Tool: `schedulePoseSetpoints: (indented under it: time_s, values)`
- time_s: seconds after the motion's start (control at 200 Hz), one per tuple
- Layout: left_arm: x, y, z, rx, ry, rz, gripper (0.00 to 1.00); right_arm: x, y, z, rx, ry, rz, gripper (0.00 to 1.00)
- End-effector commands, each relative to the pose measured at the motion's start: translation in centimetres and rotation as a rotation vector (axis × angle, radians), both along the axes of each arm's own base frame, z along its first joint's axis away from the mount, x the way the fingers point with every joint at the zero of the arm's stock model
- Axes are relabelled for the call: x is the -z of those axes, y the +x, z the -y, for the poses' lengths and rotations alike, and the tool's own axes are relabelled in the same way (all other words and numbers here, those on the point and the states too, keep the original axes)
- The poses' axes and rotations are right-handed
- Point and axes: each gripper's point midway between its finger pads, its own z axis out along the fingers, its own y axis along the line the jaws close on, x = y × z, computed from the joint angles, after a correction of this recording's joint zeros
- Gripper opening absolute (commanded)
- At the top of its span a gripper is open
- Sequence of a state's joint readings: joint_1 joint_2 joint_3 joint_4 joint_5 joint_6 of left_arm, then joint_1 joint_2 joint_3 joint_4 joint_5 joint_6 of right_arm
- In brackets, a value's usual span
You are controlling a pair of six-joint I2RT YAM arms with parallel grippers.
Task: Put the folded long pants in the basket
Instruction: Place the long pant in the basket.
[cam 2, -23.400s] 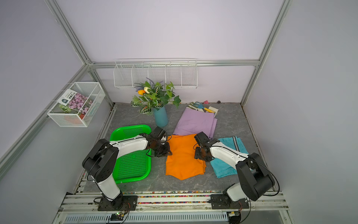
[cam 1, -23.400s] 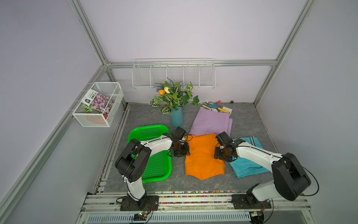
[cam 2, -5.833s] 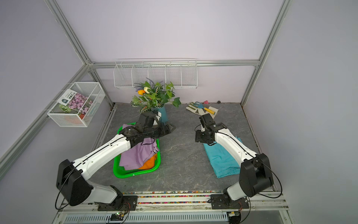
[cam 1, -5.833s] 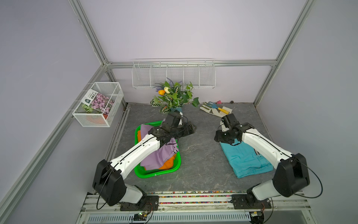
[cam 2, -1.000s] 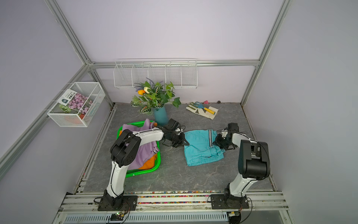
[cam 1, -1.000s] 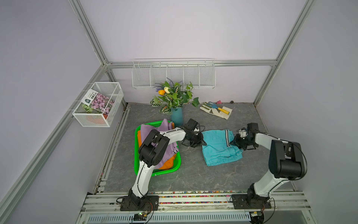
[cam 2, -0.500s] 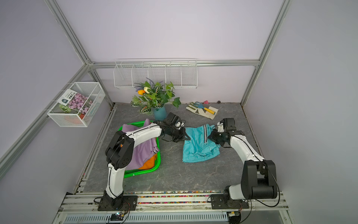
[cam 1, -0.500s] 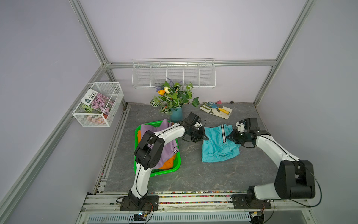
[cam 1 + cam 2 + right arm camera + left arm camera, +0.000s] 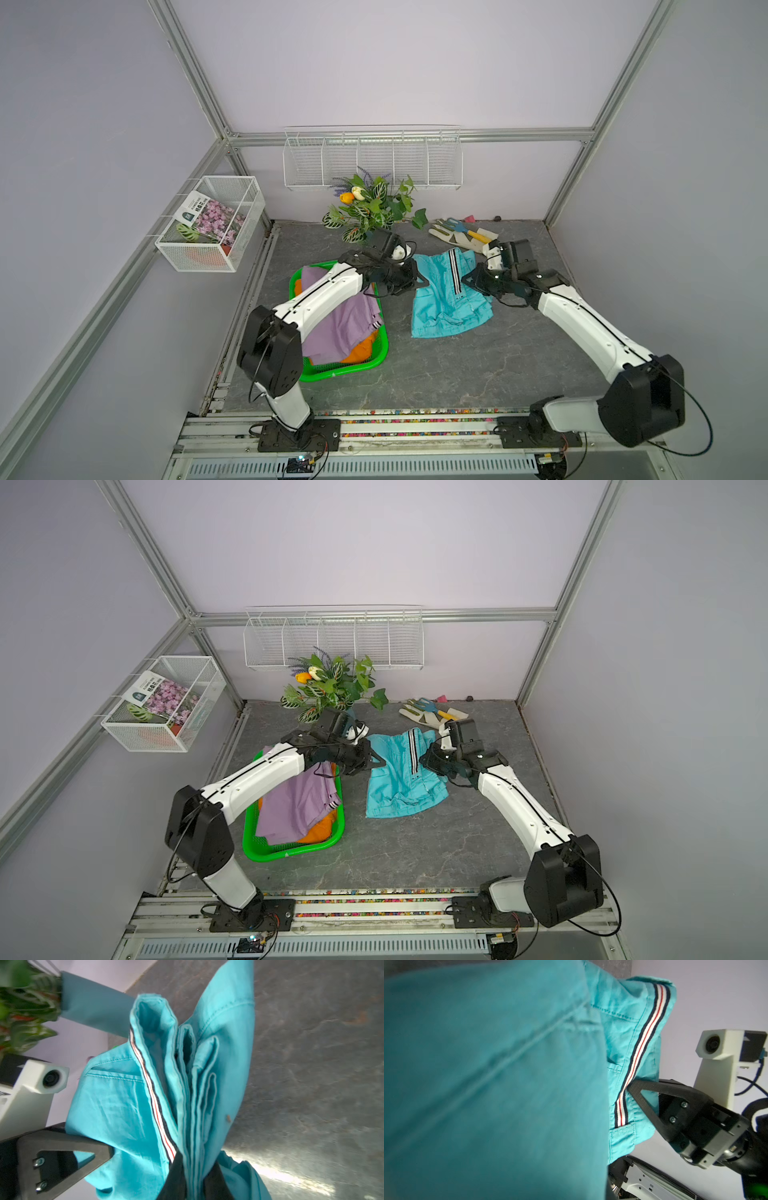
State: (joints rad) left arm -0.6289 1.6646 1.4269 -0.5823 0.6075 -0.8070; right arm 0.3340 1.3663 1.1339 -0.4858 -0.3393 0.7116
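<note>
While both tools are clamped on the teal pants (image 9: 444,299), you have that garment strung between them just right of centre in both top views. Its upper part is lifted and bunched, and its lower hem appears to rest on the grey table (image 9: 457,374).

Your left tool (image 9: 420,280) is closed on the cloth's left edge. Your right tool (image 9: 468,279) is closed on the right edge, just beside the dark-and-white side stripe.

In the right wrist view, the right tool's dark fingers (image 9: 176,1174) pinch a stack of folded teal layers at the bottom of the frame. The left tool (image 9: 104,1151) bites the same cloth at the lower left.

In the left wrist view, teal fabric (image 9: 488,1084) fills the left two thirds of the frame. The right tool's tip (image 9: 633,1084) sits against the stripe at right of centre.

The green basket (image 9: 345,370) lies left of centre in both top views, beside the teal pants and apart from them. Inside it, the lilac pants (image 9: 340,324) lie on top of the orange pants (image 9: 361,353), which show only at the lower right corner and the upper left rim. Your left arm (image 9: 320,295) reaches across above the basket.

Toward the top of the frame, a vase of plants (image 9: 370,208) stands behind the left tool. White gloves (image 9: 453,232) lie behind the right one.
</note>
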Motion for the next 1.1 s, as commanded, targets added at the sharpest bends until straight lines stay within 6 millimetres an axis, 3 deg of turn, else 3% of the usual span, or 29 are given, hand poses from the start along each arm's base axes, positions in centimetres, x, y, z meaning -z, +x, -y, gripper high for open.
schedulePoseSetpoints:
  time_s: [0.0, 0.175, 0.45, 0.71, 0.865, 0.975, 1.095]
  values:
    - [-2.3, -1.1, -1.6, 0.013, -0.015, 0.051, 0.0, -3.3, 0.6, -2.4, -0.008, 0.058, 0.079, 0.0]
    - [-4.1, -1.5, -5.6, -0.068, -0.002, 0.087, 0.0, -5.6, 0.6, -6.2, -0.038, 0.08, 0.14, 0.0]
    - [-5.0, -1.1, -13.6, -0.273, 0.007, 0.109, 0.0, -7.2, -0.8, -15.0, -0.165, 0.127, 0.17, 0.0]
    - [-8.8, 0.0, -18.2, -0.386, -0.001, 0.204, 0.0, -10.1, -1.7, -19.3, -0.238, 0.159, 0.219, 0.0]
    - [-9.4, -0.4, -21.3, -0.474, -0.003, 0.208, 0.0, -11.2, -3.4, -22.7, -0.324, 0.171, 0.225, 0.0]
    - [-10.2, -0.8, -23.7, -0.556, -0.02, 0.228, 0.0, -11.8, -3.6, -23.9, -0.344, 0.165, 0.248, 0.0]
    - [-9.5, -1.0, -25.9, -0.602, 0.004, 0.211, 0.0, -11.9, -3.7, -25.1, -0.37, 0.184, 0.229, 0.0]
